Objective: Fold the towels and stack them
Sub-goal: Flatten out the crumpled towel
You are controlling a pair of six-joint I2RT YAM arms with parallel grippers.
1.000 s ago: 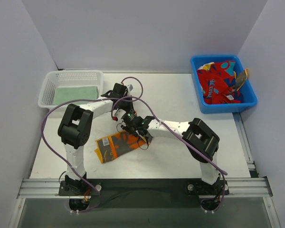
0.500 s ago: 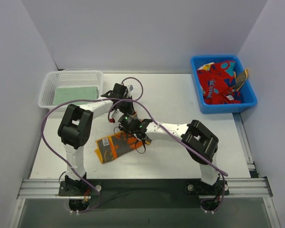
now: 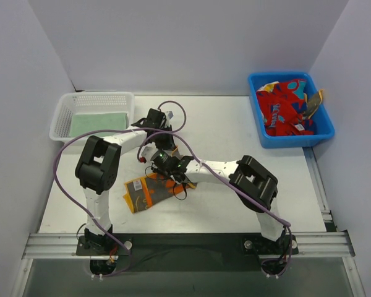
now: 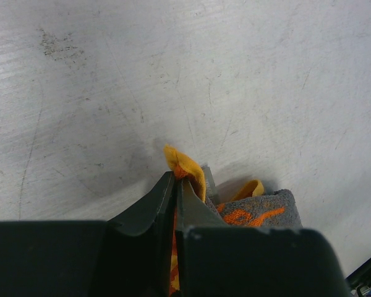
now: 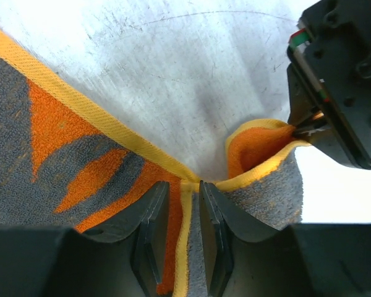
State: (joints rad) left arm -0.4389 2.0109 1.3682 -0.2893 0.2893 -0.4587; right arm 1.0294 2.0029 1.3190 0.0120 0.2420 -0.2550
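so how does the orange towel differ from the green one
The orange towel lies on the table, its edge pinched by the left gripper; the green towel lies flat in the white basket, untouched. The orange towel has dark marks; the green towel looks plain. Both are cloths.

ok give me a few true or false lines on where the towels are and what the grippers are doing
1. The left gripper is shut on the orange towel. True.
2. The white basket holds nothing. False: a pale green towel lies flat in it.
3. The red towels sit in the blue bin. True.
4. The orange towel lies in the blue bin. False: it is on the table, between the arms.
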